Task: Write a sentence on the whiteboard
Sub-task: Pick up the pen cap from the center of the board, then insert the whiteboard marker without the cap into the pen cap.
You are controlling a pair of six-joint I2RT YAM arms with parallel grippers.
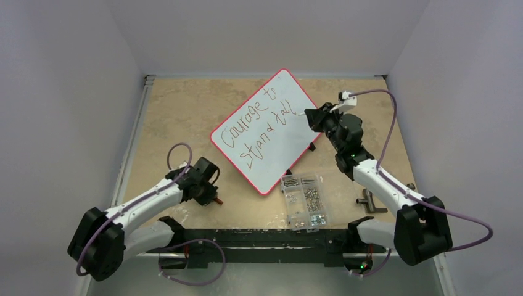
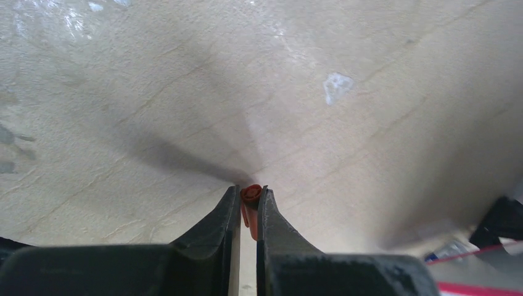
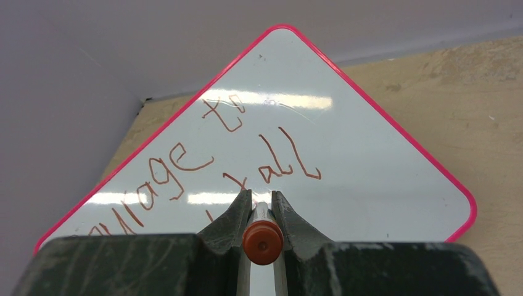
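Two-line sentence (image 1: 256,127) overhead, cropped at right wrist

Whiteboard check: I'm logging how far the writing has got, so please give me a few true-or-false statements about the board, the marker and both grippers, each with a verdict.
1. The sentence on the whiteboard reads "Courage to stand tall" in two lines. True.
2. The right gripper is shut on a marker over the board. True.
3. The left gripper is open and empty. False: it is shut on a small red-orange piece, possibly the marker's cap, above the bare table.
4. The clear box of screws lies on top of the whiteboard. False: it sits on the table beside the board's near edge.
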